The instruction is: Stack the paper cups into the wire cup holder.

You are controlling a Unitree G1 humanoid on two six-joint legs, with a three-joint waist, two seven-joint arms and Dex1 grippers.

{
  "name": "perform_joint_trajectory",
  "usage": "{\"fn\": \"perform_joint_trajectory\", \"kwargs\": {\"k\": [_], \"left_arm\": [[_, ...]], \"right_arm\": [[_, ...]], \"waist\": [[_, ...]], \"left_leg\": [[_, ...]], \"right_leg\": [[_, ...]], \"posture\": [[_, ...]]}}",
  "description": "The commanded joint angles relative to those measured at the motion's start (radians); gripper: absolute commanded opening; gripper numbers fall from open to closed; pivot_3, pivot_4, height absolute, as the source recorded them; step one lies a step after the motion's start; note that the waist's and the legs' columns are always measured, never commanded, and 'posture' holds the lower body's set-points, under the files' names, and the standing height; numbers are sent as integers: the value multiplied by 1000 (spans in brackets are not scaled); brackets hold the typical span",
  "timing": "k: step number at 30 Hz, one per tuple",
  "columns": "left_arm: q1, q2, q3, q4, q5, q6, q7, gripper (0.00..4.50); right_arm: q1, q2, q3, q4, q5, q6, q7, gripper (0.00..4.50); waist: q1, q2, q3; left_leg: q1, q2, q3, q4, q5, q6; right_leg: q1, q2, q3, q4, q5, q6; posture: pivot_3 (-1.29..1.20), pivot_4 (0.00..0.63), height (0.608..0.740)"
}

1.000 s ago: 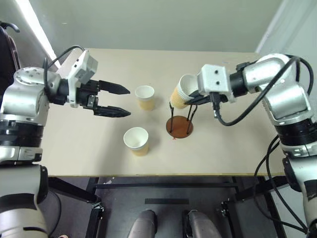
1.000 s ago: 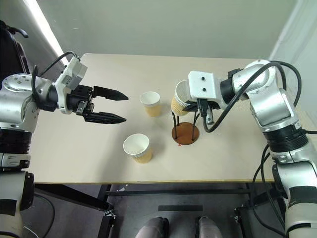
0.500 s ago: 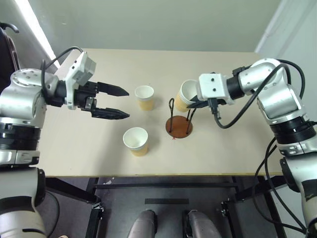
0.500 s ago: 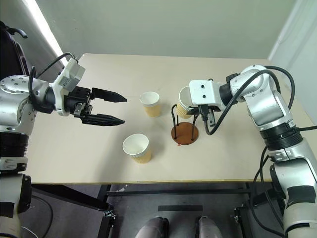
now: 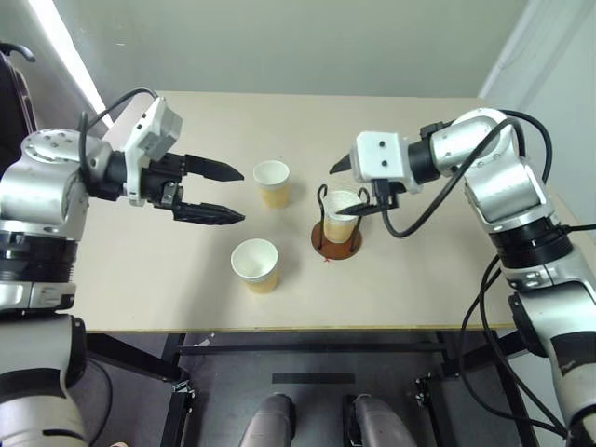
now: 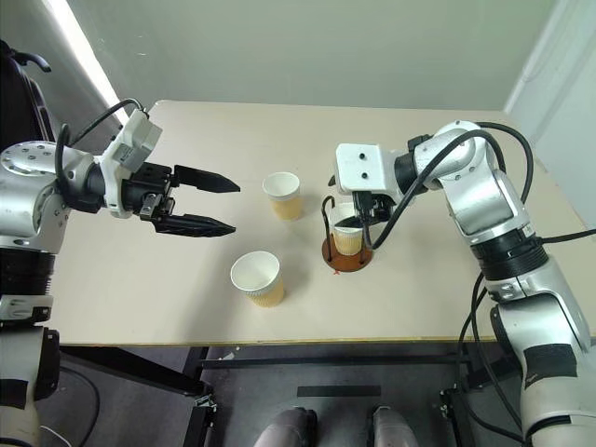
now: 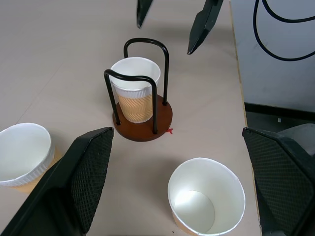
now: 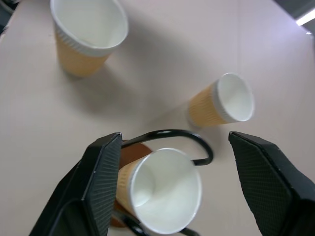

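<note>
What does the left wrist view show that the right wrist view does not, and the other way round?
Left wrist view, not the right: the left gripper, open; the whole brown base of the wire cup holder; the table edge; a black cable. Right wrist view, not the left: the right gripper from behind, its padded fingers broad. Both: the right gripper open, the cup standing in the holder, and two loose cups.

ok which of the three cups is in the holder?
The paper cup under the right pincer, upright between the wire cup holder's loops; the other two stand on the table.
</note>
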Motion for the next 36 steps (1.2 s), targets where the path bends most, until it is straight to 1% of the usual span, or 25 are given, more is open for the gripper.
{"fn": "perform_joint_trajectory", "kwargs": {"k": [1,5,8,10,14,17,20,22,24,26,30,36], "left_arm": [[-18,-9,17,11,64,-96,40,4500],[-56,-42,-17,95,204,-289,131,4500],[-125,-89,-52,199,309,-438,203,4500],[-162,-118,-76,271,370,-533,237,4500],[-214,-156,-127,412,491,-708,309,4500],[-268,-201,-153,519,558,-770,380,4500],[-304,-228,-183,598,614,-833,405,4500],[-327,-242,-217,649,670,-887,432,4500],[-359,-262,-259,704,741,-934,492,4500],[-380,-281,-285,749,786,-962,535,4500],[-391,-304,-320,810,842,-1000,564,4500],[-394,-325,-338,861,884,-1022,593,4500]], "right_arm": [[-47,16,-116,-31,80,108,-53,3294],[-55,48,-215,-116,230,318,-75,3294],[-62,69,-322,-206,385,485,-111,3294],[-58,63,-362,-239,440,538,-133,3294],[-25,35,-394,-293,503,560,-157,3294],[1,4,-397,-320,527,578,-178,3294],[15,-18,-397,-333,546,593,-194,3294],[22,-37,-398,-341,556,598,-198,3294],[28,-55,-400,-346,567,602,-203,3294],[33,-69,-398,-347,576,604,-206,3294],[46,-95,-391,-353,589,608,-209,3294],[61,-121,-391,-362,606,609,-219,3294]], "waist": [[0,0,0],[1,0,0],[4,0,0],[6,0,0],[4,0,0],[5,0,0],[5,0,0],[5,0,0],[5,0,0],[7,0,0],[7,0,0],[8,0,0]], "left_leg": [[0,0,0,0,0,0],[0,0,0,0,0,0],[-1,0,0,0,1,-1],[-2,0,0,0,1,-1],[-1,-1,0,0,1,-1],[-1,-1,0,0,1,-1],[-1,-1,0,1,1,-1],[-2,-1,0,0,1,-1],[-1,-1,0,0,1,-1],[-1,-1,0,0,1,-1],[-2,-1,0,1,1,0],[-2,-1,1,1,1,0]], "right_leg": [[0,0,0,0,0,0],[0,0,0,0,-1,-1],[0,0,0,0,-1,-2],[0,0,0,-1,-1,-2],[0,0,1,-2,-1,-1],[0,0,0,-1,0,1],[0,0,0,-1,3,5],[-1,0,0,-1,4,6],[-1,0,0,-2,4,6],[-1,0,1,-2,4,7],[-1,0,1,-2,4,8],[-1,0,1,-2,5,8]], "posture": [[0,150,740],[0,150,740],[0,150,740],[0,150,740],[0,150,740],[0,150,740],[0,150,740],[0,150,740],[0,150,740],[0,150,740],[0,150,740],[0,150,740]]}}
